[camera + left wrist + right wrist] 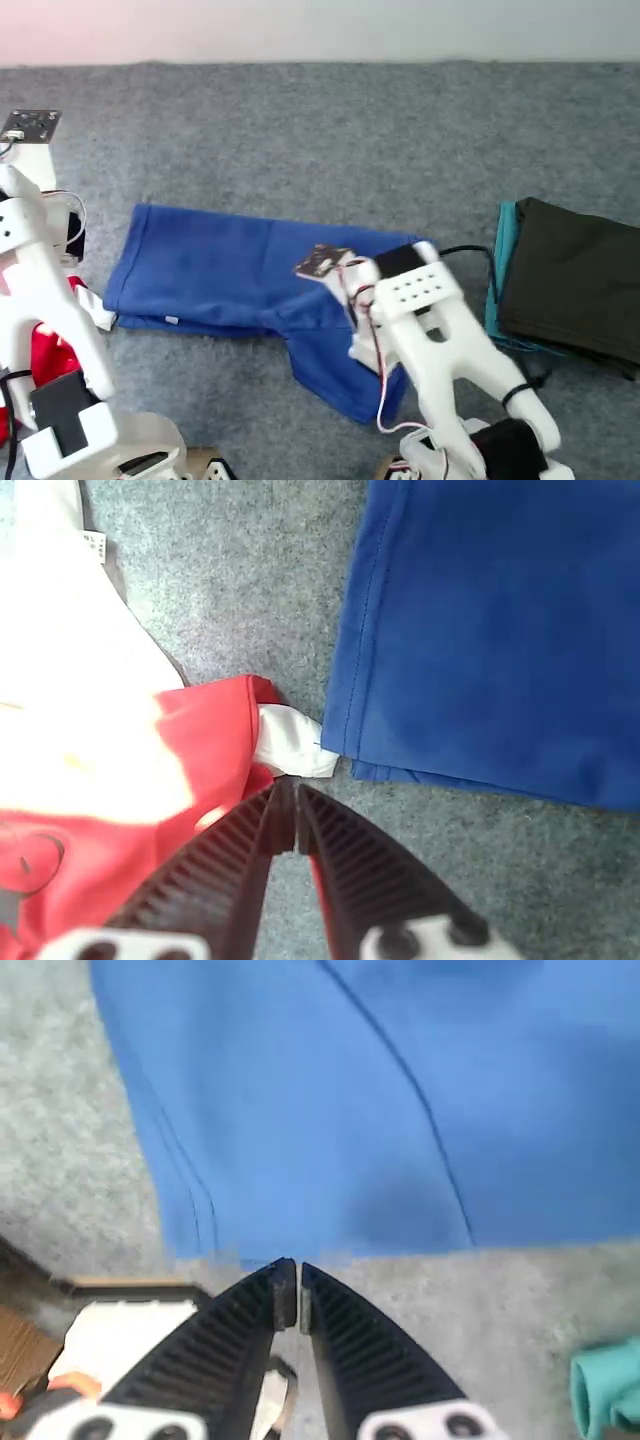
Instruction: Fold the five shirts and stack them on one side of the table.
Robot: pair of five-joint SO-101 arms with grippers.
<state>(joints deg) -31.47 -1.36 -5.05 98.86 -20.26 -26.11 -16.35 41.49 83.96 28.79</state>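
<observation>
A blue shirt [230,275] lies spread across the middle of the table, one sleeve [345,375] pointing toward the front edge. My right arm [425,300] hangs over that sleeve. The right gripper [289,1275] is shut, its tips just at the hem of the blue shirt [350,1110], with no cloth seen between the fingers. My left gripper [286,792] is shut too, poised above a red shirt [150,780] and a white shirt [285,740] that lie beside the blue shirt's [500,630] corner. At the table's right side sits a folded dark shirt [575,280] on a teal one [500,270].
The table is covered in grey carpet [330,140], bare along the back. My left arm [40,290] stands at the left edge by the red cloth [45,355]. The right arm's base [120,1335] and a corner of the teal shirt [605,1390] lie near the right gripper.
</observation>
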